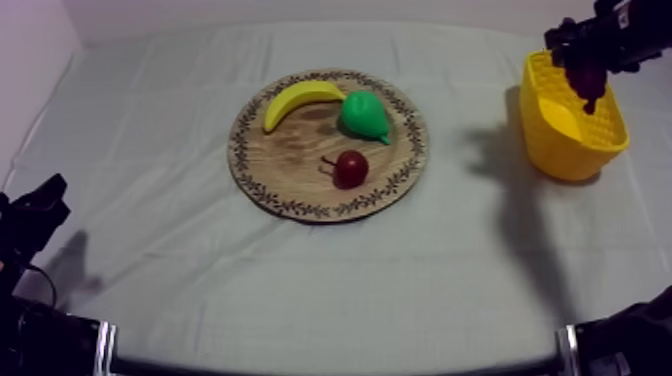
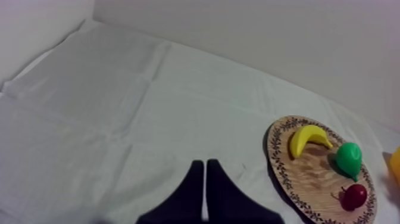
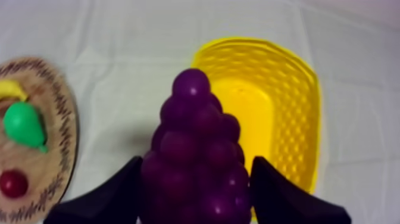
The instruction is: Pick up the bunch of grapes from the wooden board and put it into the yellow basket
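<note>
Transfer step: bunch of grapes (image 3: pixel 193 137) over yellow basket (image 3: pixel 297 113)

Right claw (image 1: pixel 588 75): clamped on the bunch, held above the basket's rim. Left claw (image 2: pixel 204 173): closed on nothing, low over the surface (image 1: pixel 200 270). Next, as judged: centring over the hollow, then opening is required.

The bunch of grapes (image 3: pixel 196 149), dark purple and glossy, is hanging clamped between the two black fingers of the right gripper (image 3: pixel 196 179), over the far part of the yellow basket (image 1: pixel 575 150). The basket, with latticed walls, is standing upright and open near the table's right edge, toward its far right corner. The round wooden board (image 1: pixel 290 170) with a patterned rim is lying flat mid-table, well apart from the basket.
</note>
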Motion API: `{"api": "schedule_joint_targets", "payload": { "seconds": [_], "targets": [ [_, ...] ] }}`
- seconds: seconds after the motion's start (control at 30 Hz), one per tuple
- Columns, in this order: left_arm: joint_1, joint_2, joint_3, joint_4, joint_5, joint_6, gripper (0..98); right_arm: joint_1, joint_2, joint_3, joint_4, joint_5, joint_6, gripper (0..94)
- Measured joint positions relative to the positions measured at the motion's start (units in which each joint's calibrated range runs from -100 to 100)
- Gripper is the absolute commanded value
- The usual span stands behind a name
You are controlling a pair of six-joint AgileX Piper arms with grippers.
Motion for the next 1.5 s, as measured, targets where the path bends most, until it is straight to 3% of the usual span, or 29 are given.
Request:
{"api": "schedule_joint_targets", "payload": {
  "seconds": [0.47, 1.07, 1.5],
  "targets": [
    [0.0, 0.0, 0.0, 0.0, 0.0, 0.0, 0.0, 6.92, 11.39, -9.34, 1.5, -4.62, -1.16, 40.3],
    [0.0, 0.0, 0.0, 0.0, 0.0, 0.0, 0.0, 10.86, 27.08, -10.09, 3.18, -13.14, -3.6, 39.3],
    [0.0, 0.0, 0.0, 0.0, 0.0, 0.0, 0.0, 11.05, 28.24, -7.76, 3.61, -15.82, -3.1, 41.0]
  ]
}}
